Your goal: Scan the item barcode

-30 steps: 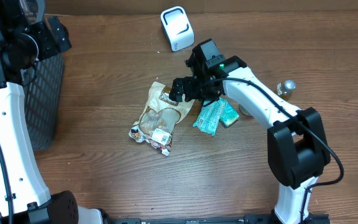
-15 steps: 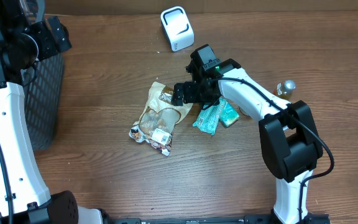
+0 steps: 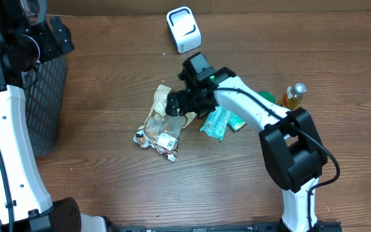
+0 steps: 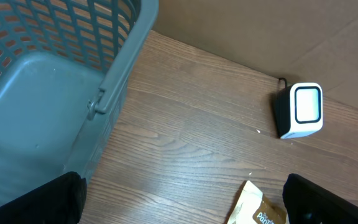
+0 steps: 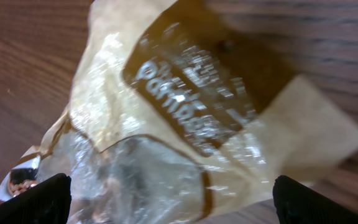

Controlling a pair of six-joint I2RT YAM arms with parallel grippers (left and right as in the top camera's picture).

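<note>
Overhead view is showing the right gripper [image 3: 176, 103] hanging wide open over a crinkly tan-and-clear plastic snack bag [image 3: 161, 124] lying flat on the wood-grain counter [image 3: 108, 174]; the left gripper [image 4: 180, 208] is gaping wide too.

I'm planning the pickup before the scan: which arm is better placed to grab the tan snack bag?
Right. The right gripper, open, hangs over the snack bag at its upper end. The left gripper, also open, sits off by the basket, the bag's corner barely in its view.
</note>
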